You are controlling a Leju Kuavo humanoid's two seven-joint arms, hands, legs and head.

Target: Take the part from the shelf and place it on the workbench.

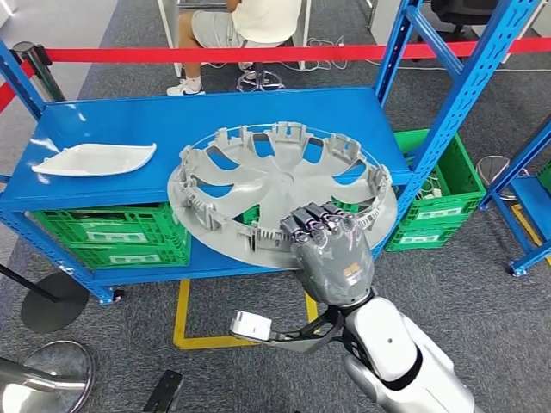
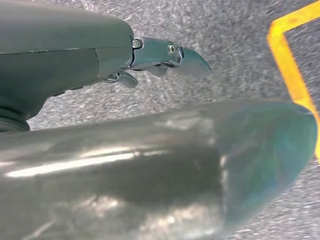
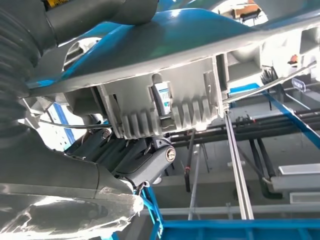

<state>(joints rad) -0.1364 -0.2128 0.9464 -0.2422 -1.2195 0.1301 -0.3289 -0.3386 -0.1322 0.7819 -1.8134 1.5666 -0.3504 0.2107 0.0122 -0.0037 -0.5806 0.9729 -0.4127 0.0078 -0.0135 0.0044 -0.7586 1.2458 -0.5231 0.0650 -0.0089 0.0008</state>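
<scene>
A large grey hubcap (image 1: 279, 185) lies ribbed side up, its far part over the blue shelf (image 1: 130, 120) and its near part overhanging the front edge. My right hand (image 1: 328, 249) grips its near rim, fingers curled over the top. In the right wrist view the rim's ribbed upper side sits just above my dark fingers (image 3: 143, 162). Whether the hubcap still touches the shelf I cannot tell. My left hand (image 2: 75, 65) hangs over the grey carpet, fingers straight and holding nothing.
A long white part (image 1: 94, 159) lies at the shelf's left end. Green crates (image 1: 110, 232) (image 1: 442, 185) sit below and to the right. Blue uprights (image 1: 455, 103) flank the shelf on the right. Behind a red barrier tape (image 1: 195, 54) a person (image 1: 253, 21) sits. Yellow floor marking (image 1: 182, 327).
</scene>
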